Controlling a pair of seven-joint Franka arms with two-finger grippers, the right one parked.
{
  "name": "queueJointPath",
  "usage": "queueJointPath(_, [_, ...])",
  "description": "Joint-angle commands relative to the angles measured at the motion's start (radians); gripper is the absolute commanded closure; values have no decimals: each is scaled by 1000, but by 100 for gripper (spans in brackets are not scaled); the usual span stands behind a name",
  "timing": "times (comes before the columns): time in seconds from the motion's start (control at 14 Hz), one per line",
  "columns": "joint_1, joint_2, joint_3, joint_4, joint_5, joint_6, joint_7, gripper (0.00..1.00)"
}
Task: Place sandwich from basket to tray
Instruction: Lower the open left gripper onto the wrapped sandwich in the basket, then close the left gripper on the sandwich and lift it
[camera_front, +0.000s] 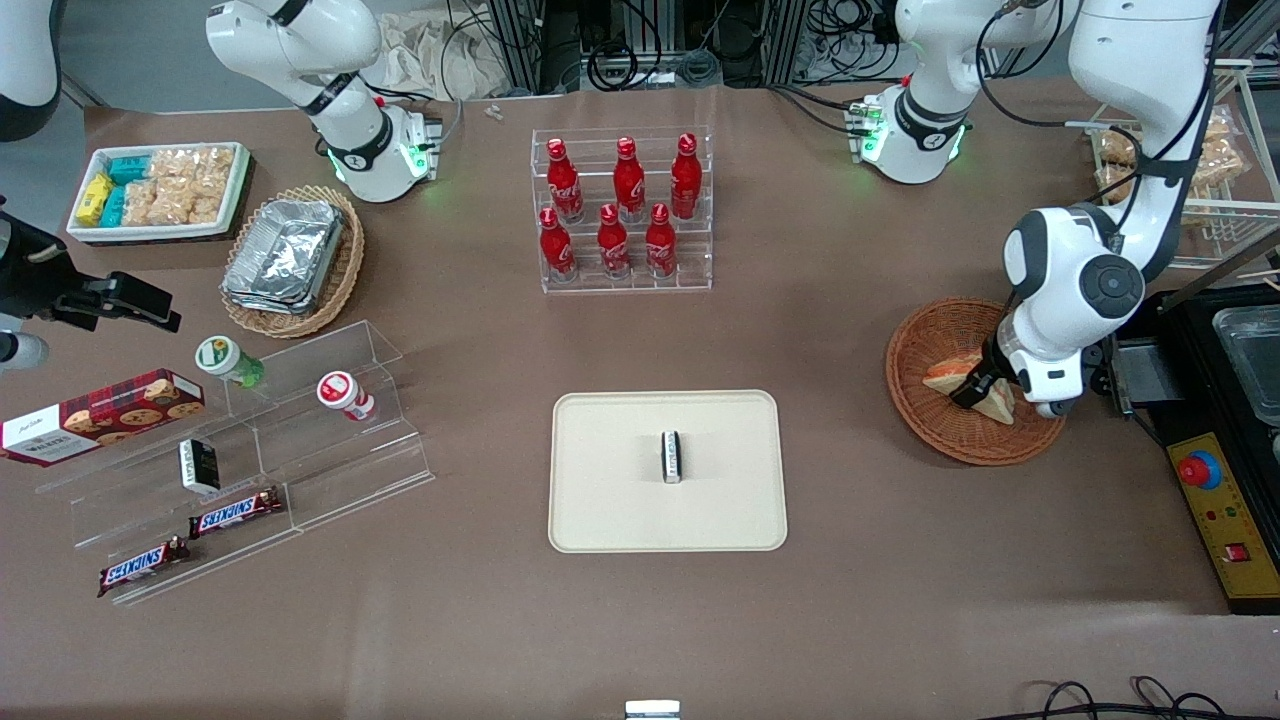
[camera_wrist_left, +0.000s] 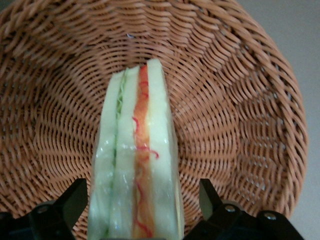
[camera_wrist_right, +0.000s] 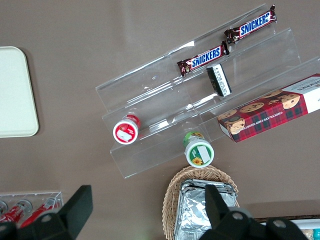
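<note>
None of the transfer is done yet: the sandwich (camera_wrist_left: 136, 165) stands on edge in the reddish wicker basket (camera_wrist_left: 240, 90), the gripper (camera_wrist_left: 141, 207) straddling it with fingers apart, and the cream tray (camera_front: 600, 500) waits, well apart.

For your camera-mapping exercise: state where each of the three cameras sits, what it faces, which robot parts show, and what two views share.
Front view: high, facing both arms; shows the tray, the basket, and the left arm's gripper down in it.
Left wrist view: on the working wrist, aimed into the basket; open fingers straddle the sandwich.
Right wrist view: on the parked wrist, looking down at the Snickers bars.
Shared: front and left wrist views both show the sandwich.
</note>
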Motion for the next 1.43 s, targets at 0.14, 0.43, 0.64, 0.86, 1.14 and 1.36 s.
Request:
queueJointPath(0.14, [-1,16,11,-15,-1,83,-40,100])
queueJointPath(0.43, [-4,10,11,-10,-1,82,-41,100])
queueJointPath(0.64, [-8,-61,9,0,1,47,-32,100])
queueJointPath(0.86, [-14,-147,0,69,16,-163,-18,100])
queueJointPath(1.14, [-14,-183,-30,288,16,-511,122,100])
queueJointPath(1.36, [-14,-180,-32,451,1,-728,228,100])
